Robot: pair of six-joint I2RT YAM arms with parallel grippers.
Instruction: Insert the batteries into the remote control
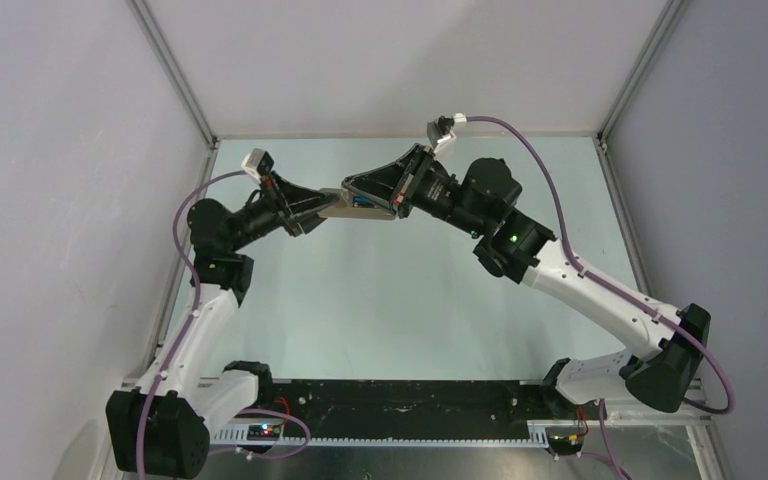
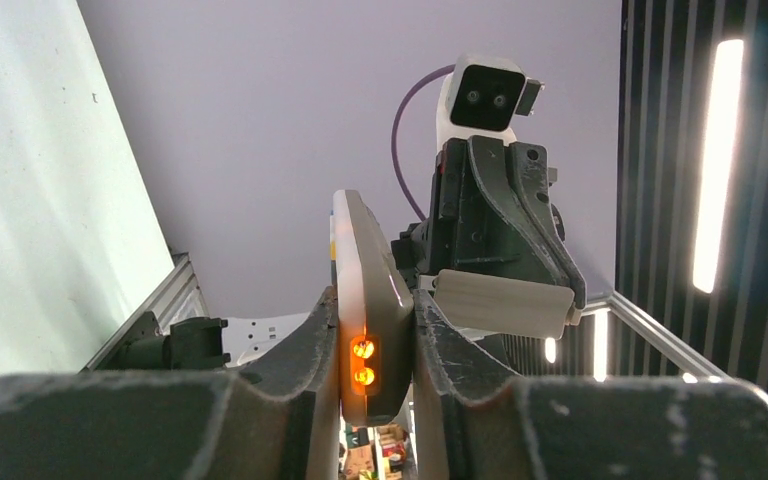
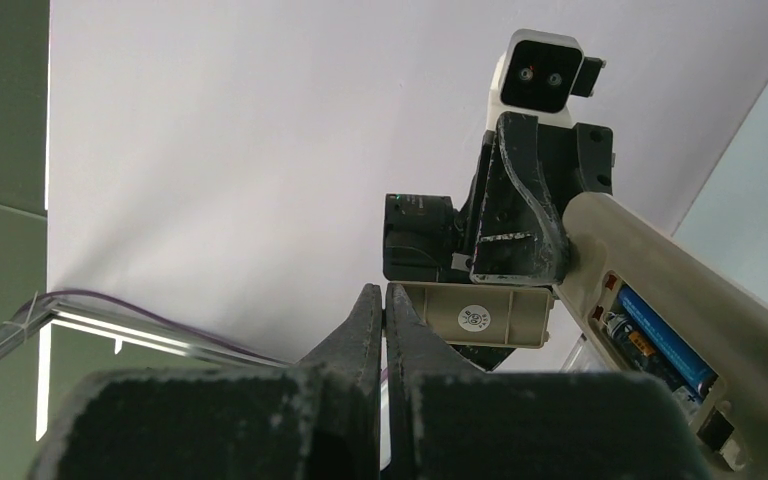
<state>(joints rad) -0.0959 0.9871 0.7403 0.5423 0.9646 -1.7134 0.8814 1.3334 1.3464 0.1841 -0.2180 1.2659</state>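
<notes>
On my left side, the left fingers point(image 2: 305, 345) are clamped narrow on the remote point(image 2: 368, 290). They pinch one end of it edgewise, so the body sticks out past the fingertips and hangs in the air well above the tabletop point(image 1: 390, 300). From the opposite wrist view I can see the tan back of the remote with the slot open. The blue battery point(image 3: 666, 338) lies in the slot, and there is a second, dark battery alongside it. I see no cover over the slot. Further right, the right fingers point(image 3: 360, 330) are pressed flat together with nothing between them, their tips near the remote's held end but apart from it. I judge they are being used as a poker to seat the cells. That is where I worry. The remote is held at one end only, so a push near the far end could lever it round between the left fingers or slide it out. The closed tips could also skid off a round battery. With the slot uncovered, a half-seated cell could spring out and drop to the tabletop.
</notes>
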